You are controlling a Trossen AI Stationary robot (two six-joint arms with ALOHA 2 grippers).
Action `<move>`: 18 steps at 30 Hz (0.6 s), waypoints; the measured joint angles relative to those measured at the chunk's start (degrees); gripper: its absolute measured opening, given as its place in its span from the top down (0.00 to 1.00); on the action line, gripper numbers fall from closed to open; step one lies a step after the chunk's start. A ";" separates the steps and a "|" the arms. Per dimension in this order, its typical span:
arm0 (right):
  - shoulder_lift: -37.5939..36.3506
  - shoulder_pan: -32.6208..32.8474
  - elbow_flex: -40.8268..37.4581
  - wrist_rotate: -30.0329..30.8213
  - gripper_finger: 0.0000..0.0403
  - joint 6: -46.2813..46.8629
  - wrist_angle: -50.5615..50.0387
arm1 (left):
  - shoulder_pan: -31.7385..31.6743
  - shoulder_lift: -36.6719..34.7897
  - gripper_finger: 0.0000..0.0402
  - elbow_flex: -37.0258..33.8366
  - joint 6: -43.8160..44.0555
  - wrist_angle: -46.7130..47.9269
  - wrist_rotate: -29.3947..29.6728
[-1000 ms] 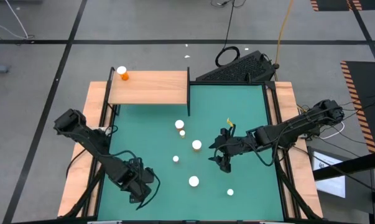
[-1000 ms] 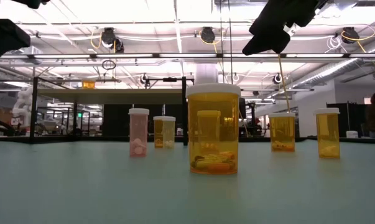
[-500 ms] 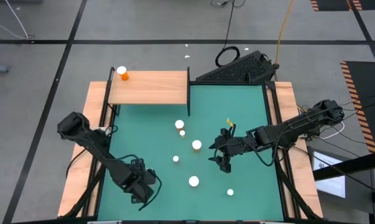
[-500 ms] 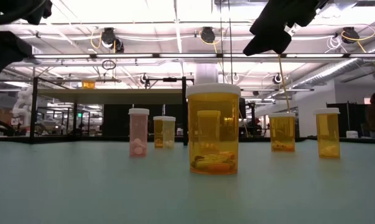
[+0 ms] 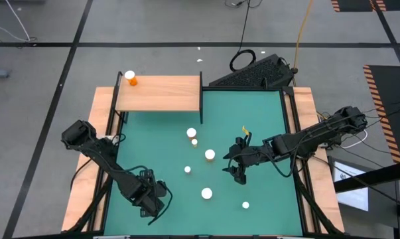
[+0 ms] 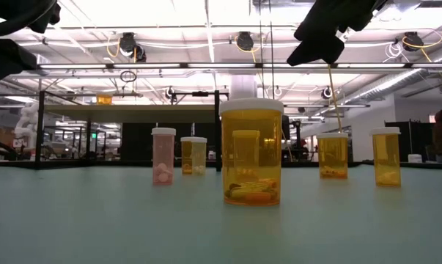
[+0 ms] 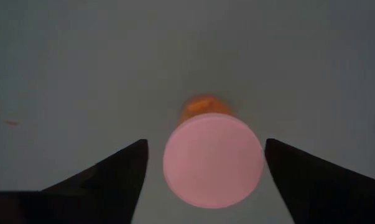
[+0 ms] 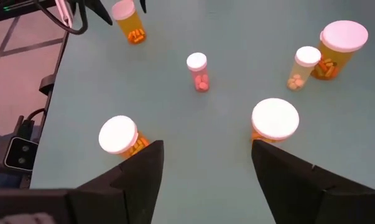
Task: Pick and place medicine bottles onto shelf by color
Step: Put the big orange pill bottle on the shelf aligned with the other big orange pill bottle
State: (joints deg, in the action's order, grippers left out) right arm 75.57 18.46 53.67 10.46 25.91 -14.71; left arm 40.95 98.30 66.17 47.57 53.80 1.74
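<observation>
The green mat is smooth and matte, with the plain wooden shelf at its far left corner; one orange bottle stands on the shelf's far left end. The left gripper hangs over the mat's near left, its dark tapered fingers spread either side of a white-capped orange bottle, apparently not touching it. The right gripper hovers mid-mat, fingers apart and empty, between two capped orange cylinders. Smaller bottles stand scattered nearby.
</observation>
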 joint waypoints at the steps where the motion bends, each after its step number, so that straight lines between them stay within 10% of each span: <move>1: 0.00 0.00 0.00 0.00 0.40 0.00 -0.01 | 0.00 0.00 0.28 0.00 0.02 -0.02 -0.02; 9: 0.00 0.00 0.00 0.09 0.40 0.00 -0.01 | 0.00 0.00 0.49 0.00 0.16 0.21 -0.13; 18: 0.00 0.00 0.00 0.34 0.40 -0.09 0.00 | -0.69 0.00 0.42 0.00 0.79 2.84 0.46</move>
State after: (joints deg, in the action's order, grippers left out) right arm 75.57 18.46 53.67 10.80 25.83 -14.71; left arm 40.26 98.30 66.17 48.36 56.64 2.20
